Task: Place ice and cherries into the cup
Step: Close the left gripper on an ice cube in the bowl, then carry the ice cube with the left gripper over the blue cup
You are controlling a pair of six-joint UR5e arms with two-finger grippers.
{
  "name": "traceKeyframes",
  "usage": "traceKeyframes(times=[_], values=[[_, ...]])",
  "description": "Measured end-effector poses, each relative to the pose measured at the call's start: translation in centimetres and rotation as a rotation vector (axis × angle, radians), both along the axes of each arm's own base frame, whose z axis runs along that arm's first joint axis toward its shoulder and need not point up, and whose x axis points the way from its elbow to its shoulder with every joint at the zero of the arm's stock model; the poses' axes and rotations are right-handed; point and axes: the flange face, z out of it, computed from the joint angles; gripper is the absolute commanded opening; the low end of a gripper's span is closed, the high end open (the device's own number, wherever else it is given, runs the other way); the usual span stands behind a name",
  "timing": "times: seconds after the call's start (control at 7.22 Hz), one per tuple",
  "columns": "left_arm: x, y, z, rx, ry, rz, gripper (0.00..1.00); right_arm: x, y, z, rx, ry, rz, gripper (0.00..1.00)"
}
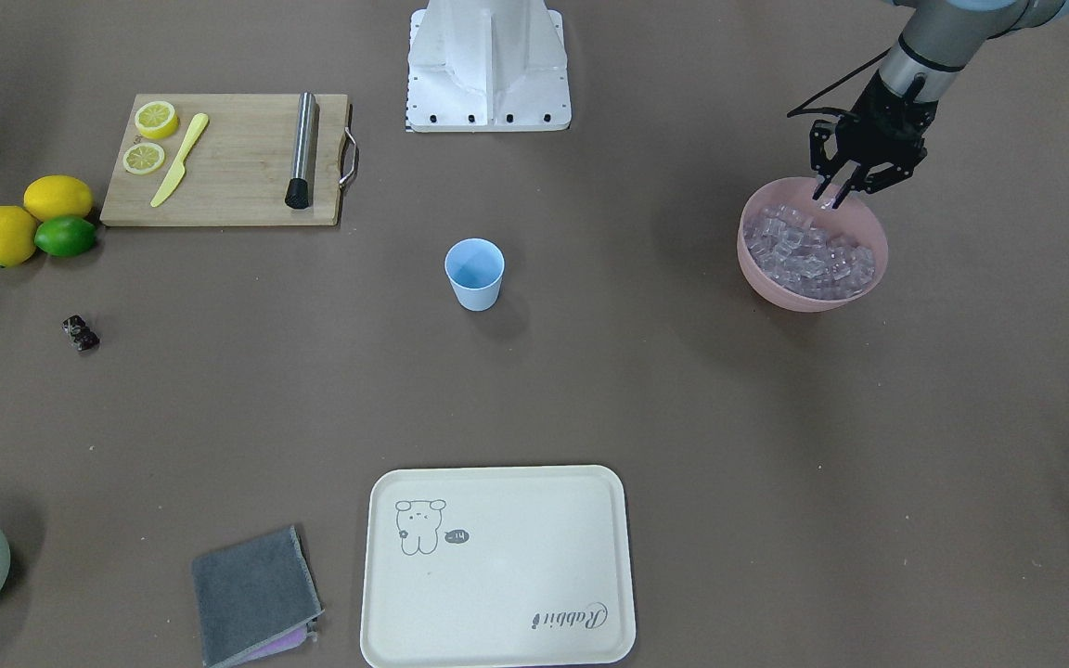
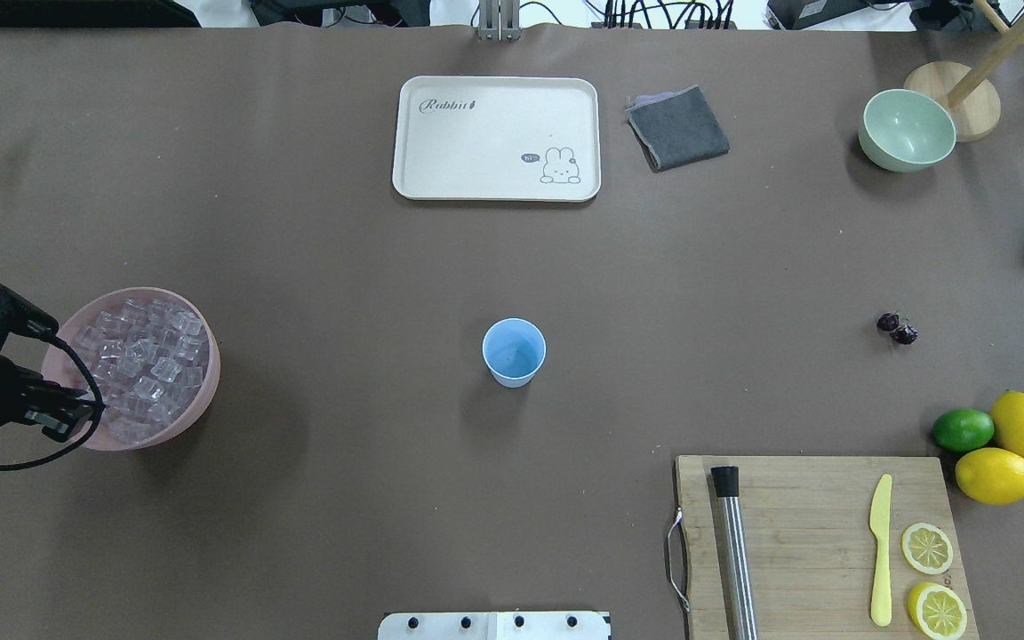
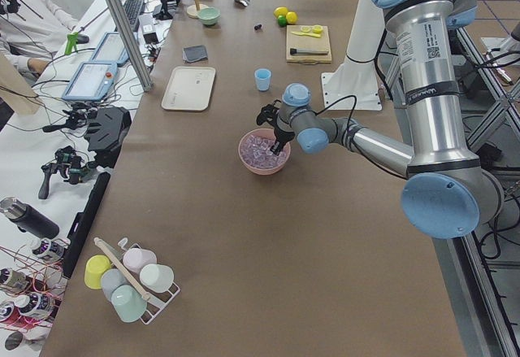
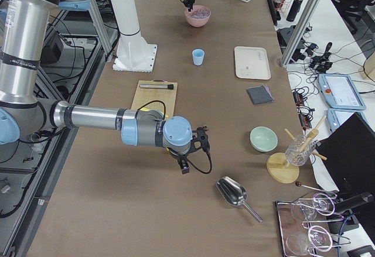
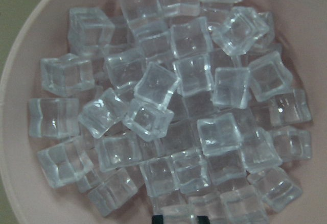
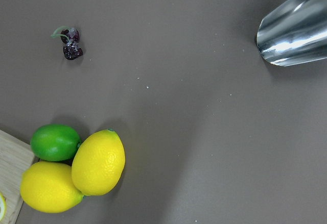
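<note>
Brown table [image 1: 590, 390], stuff spread out wide.

Front view: the left gripper [image 1: 839, 190] hung over the robot-side rim of the pink bowl [image 1: 813, 299], tips aimed down at the ice [image 1: 808, 250] heaped inside. Looked to me like the grab-a-cube step. I'd keep squeezing gently since the cubes look slick, then lift straight up past the rim. The cup [image 1: 474, 274] stood upright mid-table, well apart from the bowl, with nothing visible in it. The cherries [image 1: 80, 334] lay on bare table at the far end, near the lemons [image 1: 58, 197] and lime [image 1: 64, 237].

Overhead: same layout, with the gripper at the bowl's edge and the cup dead centre.

Left side view: the gripper sat just above the cubes. Touching or not, couldn't tell.

Right side view: the right gripper [image 4: 187, 162] hovered near a metal scoop [image 4: 234, 194]. It was wide open.

Left wrist: cubes filled the shot, and two fingertips [image 5: 158, 219] poked in at the bottom with a gap between them. So it was partly closed, most likely with a cube clamped.

Right wrist: the cherries sat top-left, well off-centre. That gripper's fingers weren't in shot.
</note>
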Motion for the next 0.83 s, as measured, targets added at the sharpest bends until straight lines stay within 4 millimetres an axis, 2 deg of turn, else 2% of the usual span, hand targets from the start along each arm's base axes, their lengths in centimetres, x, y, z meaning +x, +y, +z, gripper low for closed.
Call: traceKeyframes(times=[0.28,0.42,0.55,0.69,0.83], values=[[1.1,-1.0,-3.6,-0.151,0.108,-0.097,0.0,-0.1,0.0,0.0,-0.002,-0.002,0.001,1.0],[2.6,-2.1,-6.3,-0.196,0.149,-0.131,0.0,-0.1,-0.1,-0.1,-0.003,-0.003,0.002,1.0],[5.0,-3.7,-10.4,-0.255,0.171,-0.167,0.0,-0.1,-0.2,-0.2,-0.002,-0.004,0.004,1.0],[8.2,-5.1,-16.0,-0.319,0.165,-0.191,0.0,-0.1,-0.4,-0.4,0.0,-0.004,0.005,1.0],[11.5,-5.6,-21.8,-0.367,0.142,-0.215,0.0,-0.1,-0.5,-0.5,0.003,-0.008,0.004,1.0]])
